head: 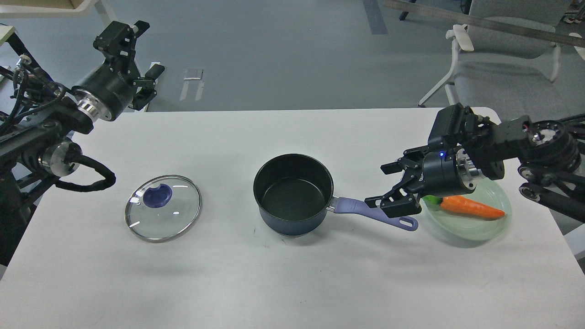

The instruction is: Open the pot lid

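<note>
The lid [163, 208] lies flat on the table [283, 283], left of the uncovered pot [294, 193].

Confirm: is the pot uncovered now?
Yes. The pot is open, black inside showing; the lid lies flat on the table, to its left.

Room light even and bright, overhead, cool white. White table [292, 283] well exposed, not blown out. Soft shadows only: a faint blurred patch under the lid [163, 207], a short dark rim below the pot [295, 194], a diffuse one under the pale green plate [475, 228]. Small white glints on the lid's glass and steel rim. Pot interior reads dull, low reflection. Focus sharp at centre; slight softness and grain toward the corners. Black arms lose detail in dark areas.
</note>
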### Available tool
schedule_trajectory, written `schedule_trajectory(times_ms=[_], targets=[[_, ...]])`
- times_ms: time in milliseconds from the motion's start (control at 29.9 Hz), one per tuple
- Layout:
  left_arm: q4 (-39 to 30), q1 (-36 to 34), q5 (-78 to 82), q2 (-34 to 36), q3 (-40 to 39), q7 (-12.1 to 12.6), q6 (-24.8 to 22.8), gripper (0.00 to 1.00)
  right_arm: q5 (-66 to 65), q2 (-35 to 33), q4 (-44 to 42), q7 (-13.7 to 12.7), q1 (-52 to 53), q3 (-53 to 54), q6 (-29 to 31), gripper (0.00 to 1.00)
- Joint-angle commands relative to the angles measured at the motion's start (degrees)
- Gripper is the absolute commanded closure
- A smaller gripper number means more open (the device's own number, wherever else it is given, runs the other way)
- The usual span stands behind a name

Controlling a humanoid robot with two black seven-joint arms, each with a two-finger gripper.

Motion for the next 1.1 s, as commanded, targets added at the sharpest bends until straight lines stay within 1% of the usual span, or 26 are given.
schedule_trajectory(times_ms=[0, 67, 134, 234, 368, 435, 502, 602, 702, 803, 903, 1070], targets=[[-0.01, 1.30, -0.05, -0.34, -1.60, -0.29, 0.56, 0.01, 12.63, -0.34, -2.96, 0.01, 2.25, 2.71, -0.39, 0.03], [-0.01, 1.39, -0.05, -0.78, -1.69, -0.37, 0.83, 0.01, 22.63, 0.62, -7.52, 0.01, 2.95, 4.64, -0.48, 0.03], [0.26, 1.39, 0.03, -0.95, -1.69, 0.50, 1.70, 0.01, 32.13, 1.76, -12.27, 0.01, 2.61, 6.84, -0.83, 0.03], [0.61, 1.39, 0.03, -1.39, -1.77, 0.51, 3.11, 0.01, 46.98, 6.76, -19.91, 0.01, 2.52, 8.78, -2.32, 0.03], [1.75, 1.56, -0.14, -2.71, -2.48, 0.33, 2.32, 0.01, 65.27, 12.92, -27.57, 0.01, 2.26, 8.78, -3.91, 0.03], [1.75, 2.44, -0.32, -3.15, -2.83, 0.33, 2.15, 0.01, 73.01, 15.47, -29.95, 0.01, 1.47, 8.69, -4.78, 0.03], [1.84, 3.49, -0.84, -4.20, -5.02, 0.42, 1.10, 0.01, 79.96, 18.19, -31.97, 0.01, 0.06, 8.78, -5.93, 0.03], [4.03, 6.04, -1.11, -7.19, -10.19, 0.68, -3.20, 0.01, 88.75, 21.97, -33.30, 0.01, -2.31, 9.04, -8.91, 0.03], [5.79, 7.80, -1.02, -9.65, -12.76, 1.65, -4.97, 0.01, 92.21, 24.61, -33.65, 0.01, -5.29, 9.66, -11.81, 0.03], [6.85, 8.94, -1.02, -10.71, -13.03, 1.74, -5.24, 0.01, 92.21, 26.73, -33.56, 0.01, -9.25, 12.46, -13.93, 0.01], [7.11, 10.09, -0.85, -11.15, -13.11, 1.74, -5.41, 0.01, 92.21, 27.78, -33.48, 0.01, -11.89, 15.72, -14.11, 0.00], [7.73, 10.35, -0.76, -11.50, -13.38, 1.82, -6.91, 0.01, 92.21, 27.96, -33.48, 0.01, -12.51, 17.57, -14.63, 0.00]])
